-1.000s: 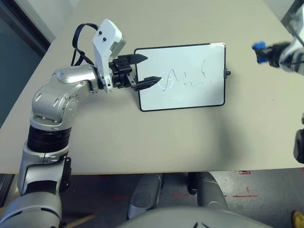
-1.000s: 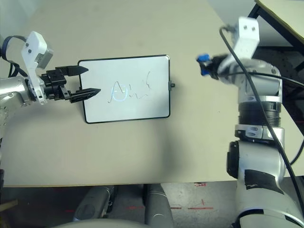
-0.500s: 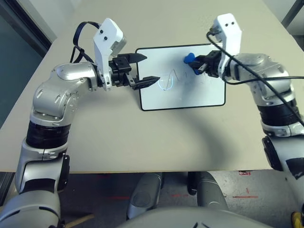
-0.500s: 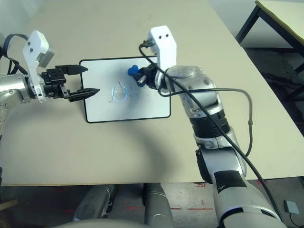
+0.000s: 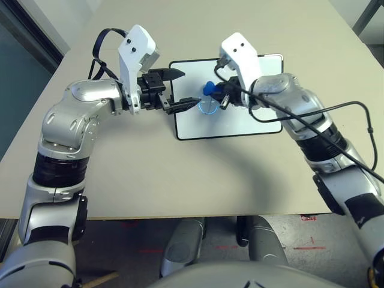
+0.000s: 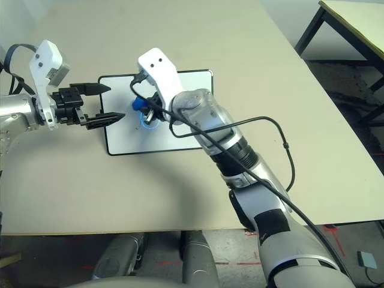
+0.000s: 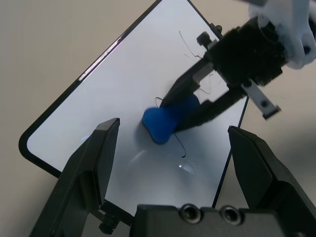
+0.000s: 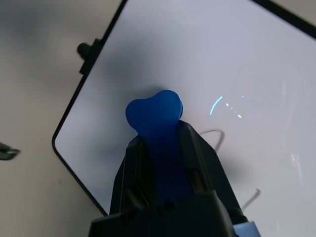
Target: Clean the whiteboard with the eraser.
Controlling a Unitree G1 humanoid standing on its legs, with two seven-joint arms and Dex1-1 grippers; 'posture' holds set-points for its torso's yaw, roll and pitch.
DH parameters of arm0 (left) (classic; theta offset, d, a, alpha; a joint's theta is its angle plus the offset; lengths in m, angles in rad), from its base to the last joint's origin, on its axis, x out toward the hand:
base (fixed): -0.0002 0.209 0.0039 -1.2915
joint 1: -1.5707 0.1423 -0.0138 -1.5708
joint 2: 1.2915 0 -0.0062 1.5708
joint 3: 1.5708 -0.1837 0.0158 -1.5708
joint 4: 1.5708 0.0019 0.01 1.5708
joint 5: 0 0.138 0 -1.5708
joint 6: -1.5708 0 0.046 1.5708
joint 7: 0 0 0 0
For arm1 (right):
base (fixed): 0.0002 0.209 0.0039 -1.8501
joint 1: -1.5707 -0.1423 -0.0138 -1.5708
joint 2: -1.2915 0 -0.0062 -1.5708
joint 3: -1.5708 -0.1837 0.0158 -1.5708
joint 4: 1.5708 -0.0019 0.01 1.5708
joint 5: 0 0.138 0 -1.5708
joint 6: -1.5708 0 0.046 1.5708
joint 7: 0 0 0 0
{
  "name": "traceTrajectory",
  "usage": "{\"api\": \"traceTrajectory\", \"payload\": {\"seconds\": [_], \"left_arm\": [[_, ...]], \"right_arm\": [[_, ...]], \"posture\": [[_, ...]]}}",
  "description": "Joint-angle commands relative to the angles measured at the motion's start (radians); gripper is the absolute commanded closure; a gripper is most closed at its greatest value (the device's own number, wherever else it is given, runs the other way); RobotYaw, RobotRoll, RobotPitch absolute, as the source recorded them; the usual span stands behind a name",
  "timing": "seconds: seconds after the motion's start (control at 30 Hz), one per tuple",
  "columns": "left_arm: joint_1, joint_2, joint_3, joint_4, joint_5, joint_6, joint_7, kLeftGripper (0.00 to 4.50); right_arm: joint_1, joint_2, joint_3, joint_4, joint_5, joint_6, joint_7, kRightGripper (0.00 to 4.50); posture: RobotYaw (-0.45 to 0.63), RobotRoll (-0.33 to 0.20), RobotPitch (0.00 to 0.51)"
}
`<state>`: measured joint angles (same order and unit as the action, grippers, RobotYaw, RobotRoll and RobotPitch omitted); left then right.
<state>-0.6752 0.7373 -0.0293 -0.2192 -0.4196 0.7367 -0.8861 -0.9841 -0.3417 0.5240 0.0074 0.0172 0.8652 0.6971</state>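
The whiteboard point(image 5: 240, 123) lies flat on the table, with thin scribbles point(image 7: 190, 44) on it. My right gripper point(image 5: 217, 96) is shut on the blue eraser point(image 5: 209, 89), whose free end rests on or just above the left part of the board. The right wrist view shows the eraser point(image 8: 155, 116) clamped between the two black fingers point(image 8: 136, 158), close to a curved pen line point(image 8: 217, 133). My left gripper point(image 5: 189, 87) is open over the board's left edge, its fingertips on either side of the eraser point(image 7: 165, 122) but apart from it.
The beige table point(image 5: 180, 174) stretches bare in front of and beyond the board. A black cable point(image 5: 354, 108) loops off my right forearm. Another table's dark legs point(image 6: 336, 24) stand at the far right.
My right arm has swept in from the far right and across the board to its left part, carrying the eraser. The scribbles on the right part look fainter. The left arm has stayed put.
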Motion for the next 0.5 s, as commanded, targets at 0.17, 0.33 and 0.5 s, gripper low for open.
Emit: {"api": "traceTrajectory", "payload": {"seconds": [0.17,0.33,0.5], "left_arm": [[0.013,0.006,-0.019,-0.017,0.004,0.016,0.000,0.00],[0.008,0.005,-0.018,-0.016,0.003,0.019,-0.002,0.00],[0.004,0.003,-0.021,-0.014,0.000,0.021,-0.004,0.00]], "right_arm": [[0.021,0.013,0.056,0.073,-0.071,-0.118,0.031,3.64],[0.090,-0.009,0.052,0.121,-0.093,-0.226,0.051,3.64],[0.136,-0.026,0.053,0.136,-0.118,-0.276,0.062,3.65]], "posture": [[0.21,0.000,0.149],[0.20,0.000,0.153],[0.20,0.000,0.157]]}}
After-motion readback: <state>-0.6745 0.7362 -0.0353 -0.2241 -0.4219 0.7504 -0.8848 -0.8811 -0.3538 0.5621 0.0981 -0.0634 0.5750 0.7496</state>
